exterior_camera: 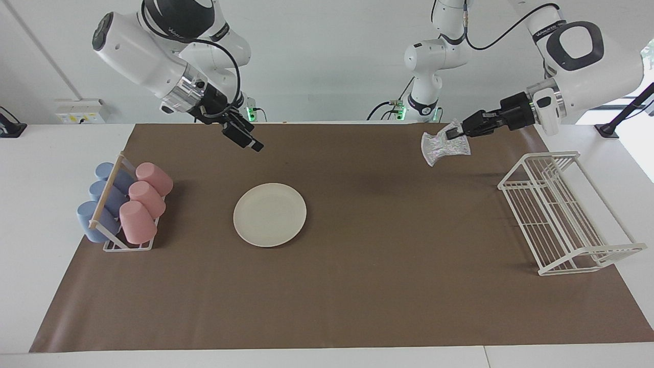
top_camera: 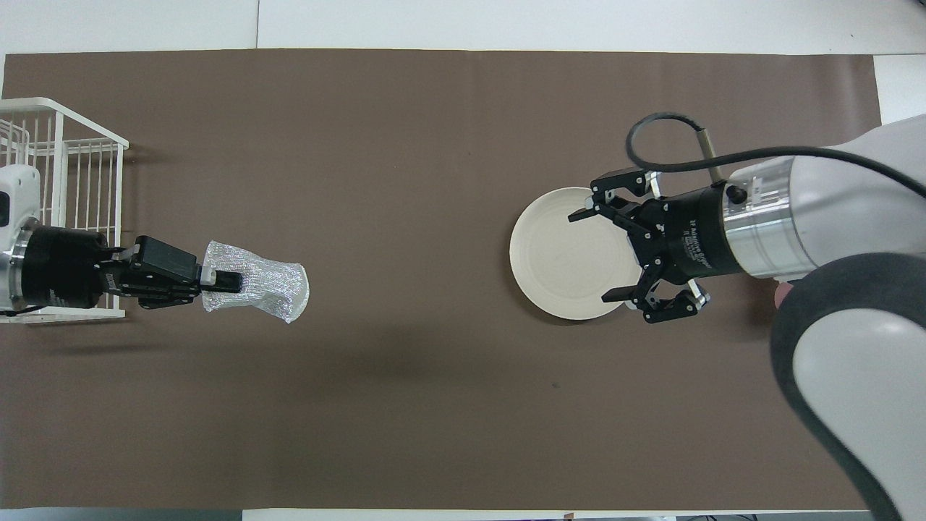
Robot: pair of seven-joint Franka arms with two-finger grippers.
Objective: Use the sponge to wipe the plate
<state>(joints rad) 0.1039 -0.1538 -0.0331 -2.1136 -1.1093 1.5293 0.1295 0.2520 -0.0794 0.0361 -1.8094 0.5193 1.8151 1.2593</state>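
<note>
Now, my left gripper (exterior_camera: pixel 452 134) pinched tight on sponge (exterior_camera: pixel 443 146), raised over brown mat (exterior_camera: pixel 357 286) near wire rack (exterior_camera: pixel 562 214); sponge hangs from fingertips, clear of mat. My right gripper (top_camera: pixel 595 253) spread wide, empty, up over plate (exterior_camera: pixel 270 214). Plate flat on mat beside cup rack (exterior_camera: pixel 125 204), well apart from sponge.
</note>
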